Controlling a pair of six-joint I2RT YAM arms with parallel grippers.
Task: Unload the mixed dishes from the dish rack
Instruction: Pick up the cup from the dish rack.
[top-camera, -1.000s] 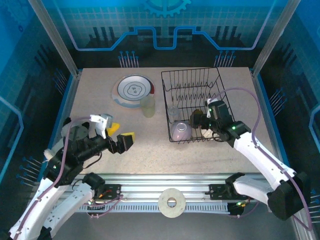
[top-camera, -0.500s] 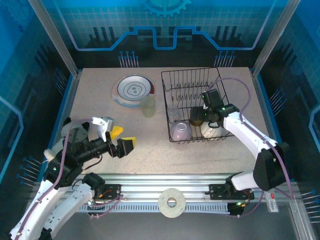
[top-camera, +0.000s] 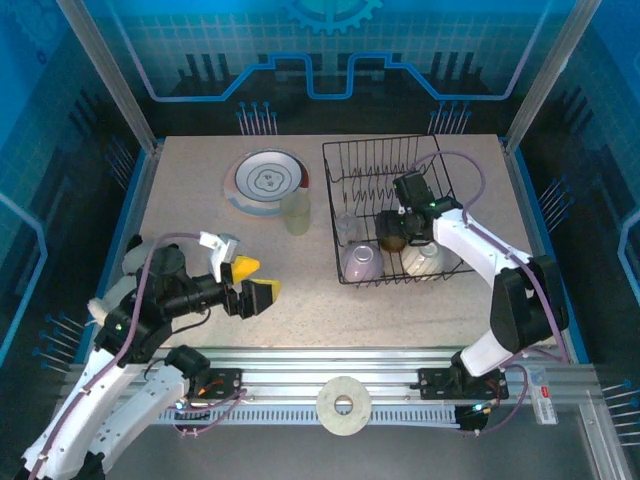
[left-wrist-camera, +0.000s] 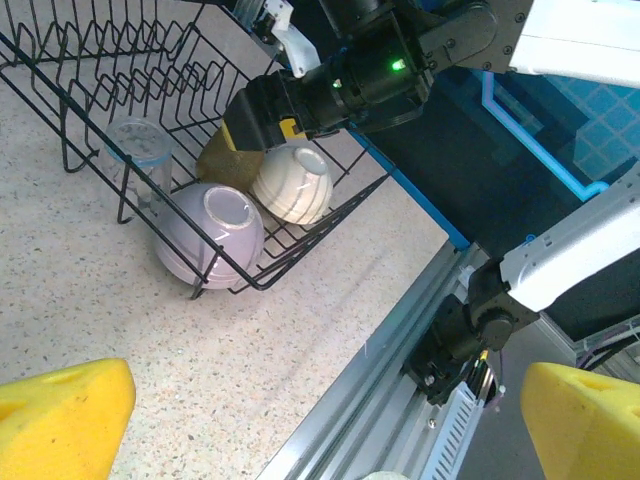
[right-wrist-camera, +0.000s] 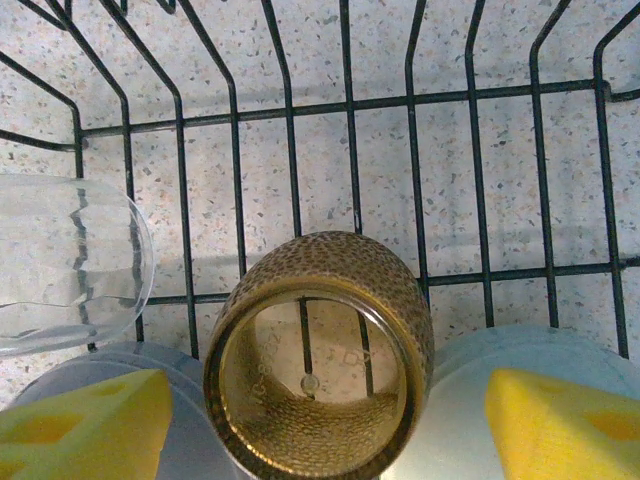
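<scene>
The black wire dish rack (top-camera: 437, 168) stands at the right rear of the table. Inside it are a clear glass (top-camera: 345, 226), a lavender bowl (top-camera: 361, 263), a ribbed white bowl (top-camera: 424, 261) and a brown cup (top-camera: 389, 231) standing upright. My right gripper (top-camera: 393, 238) reaches down into the rack; its yellow fingers (right-wrist-camera: 85, 425) straddle the brown cup (right-wrist-camera: 320, 300) with small gaps on both sides, open. My left gripper (top-camera: 252, 282) hovers open over bare table left of the rack, holding nothing. From the left wrist I see the rack (left-wrist-camera: 100, 80), both bowls and the cup (left-wrist-camera: 222, 160).
A plate (top-camera: 268, 182) with a blue-grey rim and a pale glass (top-camera: 296, 213) stand on the table left of the rack. A metal rail (top-camera: 300, 360) runs along the near edge, with a white ring (top-camera: 343, 404) on it. Frame posts rise at the back corners.
My right gripper has swung left and further into the rack onto the brown cup, and its jaws have narrowed. The left arm has drifted slightly right.
</scene>
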